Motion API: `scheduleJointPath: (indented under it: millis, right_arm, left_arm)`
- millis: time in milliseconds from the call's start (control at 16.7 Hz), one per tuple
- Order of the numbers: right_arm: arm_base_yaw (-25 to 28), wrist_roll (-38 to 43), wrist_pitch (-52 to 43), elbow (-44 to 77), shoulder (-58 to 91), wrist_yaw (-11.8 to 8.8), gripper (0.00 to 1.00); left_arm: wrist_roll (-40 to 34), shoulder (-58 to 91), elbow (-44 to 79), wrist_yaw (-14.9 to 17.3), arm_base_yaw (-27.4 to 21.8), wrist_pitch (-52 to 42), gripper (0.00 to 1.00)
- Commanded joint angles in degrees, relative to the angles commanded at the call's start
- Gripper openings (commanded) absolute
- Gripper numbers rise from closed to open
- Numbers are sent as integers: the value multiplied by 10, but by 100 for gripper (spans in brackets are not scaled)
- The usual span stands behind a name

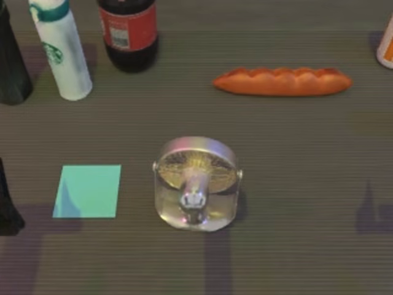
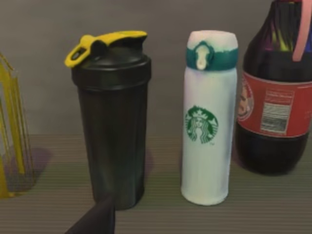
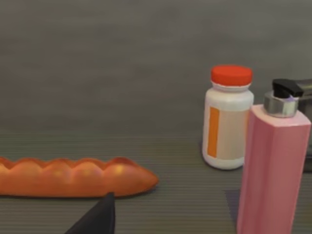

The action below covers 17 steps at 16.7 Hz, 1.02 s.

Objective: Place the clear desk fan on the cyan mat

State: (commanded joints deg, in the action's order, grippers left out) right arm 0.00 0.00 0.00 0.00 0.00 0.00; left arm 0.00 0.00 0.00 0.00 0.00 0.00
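The clear desk fan (image 1: 196,184) stands near the middle of the table (image 1: 295,160), its silvery rim up and yellowish blades showing through the plastic. The cyan mat (image 1: 88,191) lies flat at the fan's 9 o'clock, close by but apart from it; nothing rests on the mat.

No pincer touches or holds the fan. Of the left gripper (image 2: 95,219) only a dark fingertip shows at the edge of the left wrist view, so whether it is spread or closed I cannot tell. The right gripper (image 3: 95,217) shows the same single dark tip in the right wrist view, and again I cannot tell its opening.

At the fan's 11 o'clock stand a black shaker bottle (image 2: 113,122) with a yellow lid, a white tumbler (image 1: 61,49) and a cola bottle (image 1: 128,34). A loaf of bread (image 1: 282,81) lies at 1 o'clock. The right wrist view also takes in a white pill bottle (image 3: 228,119) with a red cap and a pink pump bottle (image 3: 273,170)
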Motion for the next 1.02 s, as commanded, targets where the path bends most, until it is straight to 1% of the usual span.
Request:
scheduleJointPath:
  millis: [240, 420, 720, 1020]
  right_arm:
    - [0, 0, 0, 0, 0, 0, 100]
    - [0, 0, 0, 0, 0, 0, 100]
    - [0, 0, 0, 0, 0, 0, 100]
    - [0, 0, 0, 0, 0, 0, 100]
  left_arm:
    - [8, 17, 15, 2, -7, -16, 100]
    - [39, 85, 73, 6, -31, -74, 100]
    - [129, 289, 253, 13, -98, -234, 100]
    - [250, 552, 502, 18, -184, -430, 100]
